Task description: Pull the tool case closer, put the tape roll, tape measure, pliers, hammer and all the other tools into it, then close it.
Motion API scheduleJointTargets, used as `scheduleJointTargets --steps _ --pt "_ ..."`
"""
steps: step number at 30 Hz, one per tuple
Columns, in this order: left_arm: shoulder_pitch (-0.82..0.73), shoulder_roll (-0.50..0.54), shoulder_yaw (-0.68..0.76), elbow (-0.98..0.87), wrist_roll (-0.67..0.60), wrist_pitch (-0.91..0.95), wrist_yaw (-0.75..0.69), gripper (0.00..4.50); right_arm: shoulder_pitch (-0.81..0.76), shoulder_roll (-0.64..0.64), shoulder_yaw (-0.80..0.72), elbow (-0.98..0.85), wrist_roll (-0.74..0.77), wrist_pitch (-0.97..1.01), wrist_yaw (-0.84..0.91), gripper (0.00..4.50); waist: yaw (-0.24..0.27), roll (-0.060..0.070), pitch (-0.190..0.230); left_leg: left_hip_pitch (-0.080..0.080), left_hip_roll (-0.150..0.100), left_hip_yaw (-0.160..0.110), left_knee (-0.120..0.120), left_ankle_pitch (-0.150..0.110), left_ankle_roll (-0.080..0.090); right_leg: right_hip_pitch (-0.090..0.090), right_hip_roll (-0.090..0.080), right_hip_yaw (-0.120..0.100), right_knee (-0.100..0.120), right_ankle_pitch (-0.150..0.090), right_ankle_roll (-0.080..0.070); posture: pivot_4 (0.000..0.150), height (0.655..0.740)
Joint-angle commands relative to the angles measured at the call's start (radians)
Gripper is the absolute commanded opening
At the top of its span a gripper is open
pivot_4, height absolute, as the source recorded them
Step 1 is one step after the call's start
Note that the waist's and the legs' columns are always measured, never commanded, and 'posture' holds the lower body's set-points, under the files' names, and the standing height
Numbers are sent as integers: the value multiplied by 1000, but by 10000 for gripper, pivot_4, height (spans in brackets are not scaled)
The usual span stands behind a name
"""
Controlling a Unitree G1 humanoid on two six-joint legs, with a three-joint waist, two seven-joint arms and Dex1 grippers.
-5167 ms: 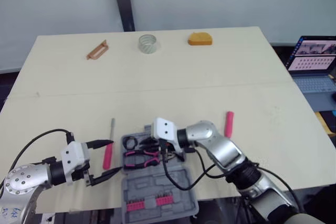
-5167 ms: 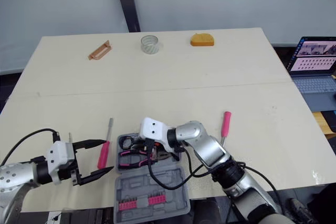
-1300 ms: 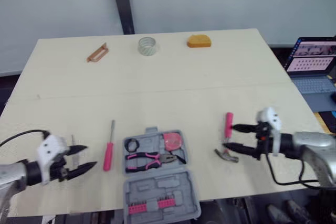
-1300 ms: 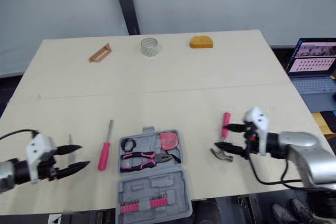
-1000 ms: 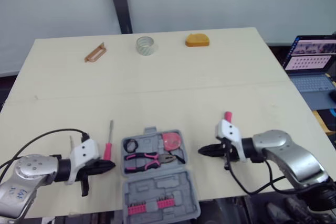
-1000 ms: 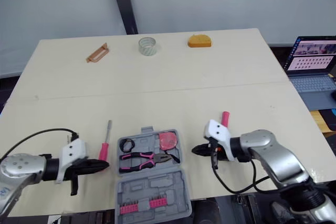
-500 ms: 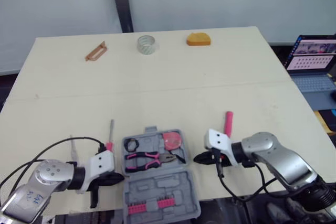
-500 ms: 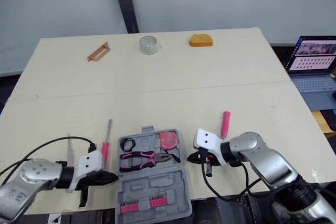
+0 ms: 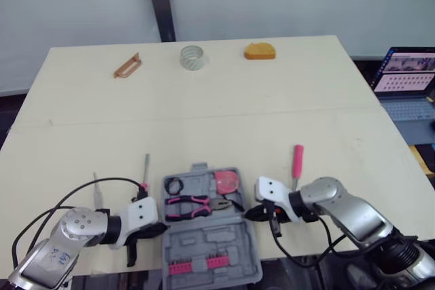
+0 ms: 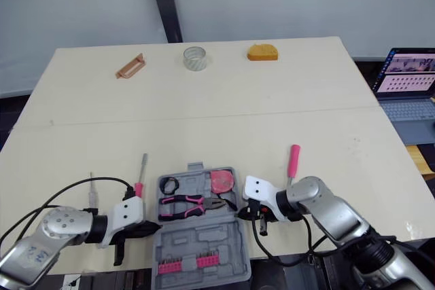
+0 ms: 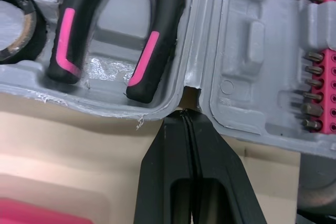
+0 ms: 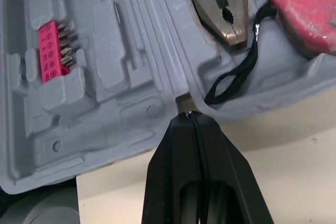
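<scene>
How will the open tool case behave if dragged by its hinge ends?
The tool case looks like rigid moulded plastic, so it likely slides flat in one piece. Its halves may fold at the hinge. The pliers could shift.

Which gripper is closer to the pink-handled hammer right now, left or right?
Right. The right gripper is at the tool case's right edge, with the hammer lying just beyond that arm. The left gripper is at the case's opposite, left edge, farther away.

Soft, even light lies bright over the pale beige tabletop (image 9: 272, 86), where things cast only faint shadows. Close up, the grey plastic tool case (image 11: 252, 51) carries small glints of glare, its moulded recesses shading darker.
</scene>
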State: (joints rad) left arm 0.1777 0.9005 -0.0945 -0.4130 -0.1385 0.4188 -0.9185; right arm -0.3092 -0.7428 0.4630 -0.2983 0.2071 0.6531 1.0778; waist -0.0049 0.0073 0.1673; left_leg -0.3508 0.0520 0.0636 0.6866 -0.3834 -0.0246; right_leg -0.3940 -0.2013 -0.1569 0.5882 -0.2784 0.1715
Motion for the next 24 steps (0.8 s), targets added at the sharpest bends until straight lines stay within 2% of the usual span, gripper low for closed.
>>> scheduleJointTargets --steps 1,10,24 --pt "-7 -15 -2 -21 -5 -14 1 0 4 10 0 -20 12 -3 13 250 3 0 0 0 0 0 0 0 0 0 0 0 0 0 0 1500 7400" --pt "-45 -47 -20 -32 -3 6 4 0 29 22 4 -24 4 0 1 250 6 0 0 0 0 0 1 0 0 0 0 0 1 0 0 1500 7400" --pt "-162 -113 -51 46 16 -8 1 0 10 62 -57 19 -16 1 -57 250 5 0 0 0 0 0 3 0 0 0 0 0 2 0 0 1500 7400"
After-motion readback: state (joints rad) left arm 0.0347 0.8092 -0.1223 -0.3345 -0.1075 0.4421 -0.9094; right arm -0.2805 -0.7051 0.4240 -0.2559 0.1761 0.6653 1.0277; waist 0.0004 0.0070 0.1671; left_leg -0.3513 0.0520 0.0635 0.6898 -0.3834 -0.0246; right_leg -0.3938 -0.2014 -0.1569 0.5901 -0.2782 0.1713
